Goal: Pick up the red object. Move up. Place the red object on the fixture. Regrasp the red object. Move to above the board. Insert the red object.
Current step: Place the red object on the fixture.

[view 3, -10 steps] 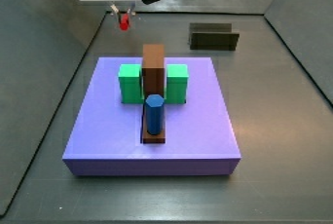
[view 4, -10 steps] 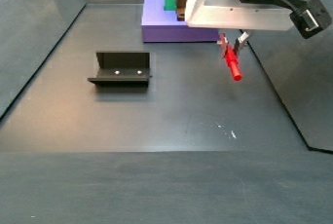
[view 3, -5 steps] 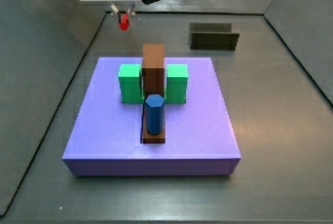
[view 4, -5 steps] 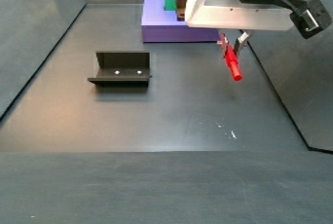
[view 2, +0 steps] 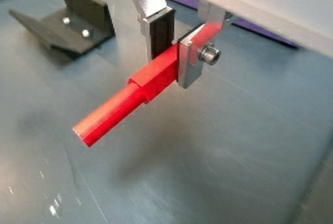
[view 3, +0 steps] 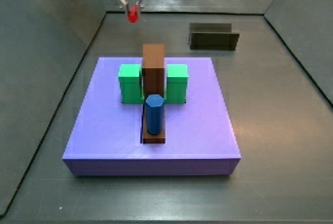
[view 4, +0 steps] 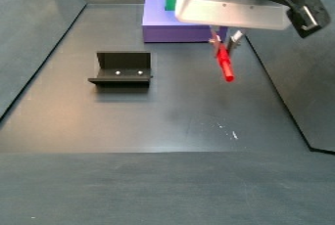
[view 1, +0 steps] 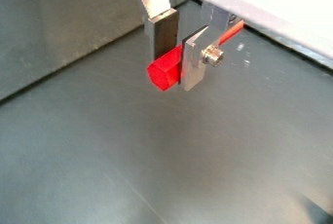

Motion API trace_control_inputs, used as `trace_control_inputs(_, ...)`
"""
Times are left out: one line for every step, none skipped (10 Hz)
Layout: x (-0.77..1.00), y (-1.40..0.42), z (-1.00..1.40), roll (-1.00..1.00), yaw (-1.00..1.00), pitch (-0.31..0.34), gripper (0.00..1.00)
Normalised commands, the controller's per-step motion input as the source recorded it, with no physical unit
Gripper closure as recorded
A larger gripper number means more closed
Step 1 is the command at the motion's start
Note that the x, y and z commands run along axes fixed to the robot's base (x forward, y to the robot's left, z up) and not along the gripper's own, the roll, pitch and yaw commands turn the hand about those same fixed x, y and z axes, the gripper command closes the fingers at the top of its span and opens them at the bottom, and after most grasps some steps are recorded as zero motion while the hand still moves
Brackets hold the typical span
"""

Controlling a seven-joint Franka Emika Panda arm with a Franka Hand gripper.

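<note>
Dark grey flooring (view 4: 144, 121) fills every view, bare and matte, with low grey walls closing it in on the sides.

In a side view the gripper (view 4: 225, 41) hangs in the upper right of the frame under its white housing, and its jaws pinch the red object (view 4: 224, 61), which slants down beneath them clear of the floor. In a side view from the opposite end the gripper (view 3: 131, 5) sits at the top, left of centre, with the red object (view 3: 131, 13) showing only as a short red stub below it.

Both wrist views show the grip closely. One silver finger (view 2: 197, 51) and the dark pad opposite it press against the upper end of the red object (view 2: 124, 109), whose free length runs out away from the jaws. In a wrist view the red object (view 1: 164, 70) is seen almost end-on, a short red block between the fingers (view 1: 198, 56).

The fixture (view 4: 121, 68) stands on the floor at the left of the frame, well apart from the gripper; it also appears at the upper left of a wrist view (view 2: 66, 21) and far back at upper right (view 3: 213, 37).

The board (view 3: 151, 130) fills the middle of a side view, carrying two green blocks (view 3: 130, 83), a brown bar (view 3: 154, 72) and a blue cylinder (view 3: 154, 114) standing upright. The gripper seems to hang beyond the board's far edge, though depth is hard to judge.
</note>
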Motion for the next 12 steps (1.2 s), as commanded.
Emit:
trace_control_inputs(0.68, 0.00, 0.05, -0.97, -0.19, 0.000, 1.00)
trace_control_inputs(0.64, -0.04, 0.08, -0.97, -0.26, -0.020, 1.00)
trace_control_inputs(0.59, -0.08, 0.05, -0.90, -0.29, -0.069, 1.00)
trace_control_inputs(0.57, -0.13, 0.00, -0.79, -0.30, -0.066, 1.00)
trace_control_inputs(0.59, -0.15, 0.00, -0.72, -0.30, -0.003, 1.00)
trace_control_inputs(0.69, -0.15, 0.00, -0.65, -0.29, 0.000, 1.00)
trace_control_inputs(0.86, -0.15, -0.01, -0.59, -0.22, 0.020, 1.00)
trace_control_inputs(0.94, -0.12, -0.03, -0.57, -0.19, 0.057, 1.00)
trace_control_inputs(0.96, -0.11, 0.00, -0.52, -0.15, 0.106, 1.00)
trace_control_inputs(0.96, -0.10, 0.00, -0.48, -0.12, 0.146, 1.00)
trace_control_inputs(0.96, -0.09, 0.00, -0.44, -0.10, 0.194, 1.00)
trace_control_inputs(0.92, -0.11, 0.00, -0.38, -0.08, 0.271, 1.00)
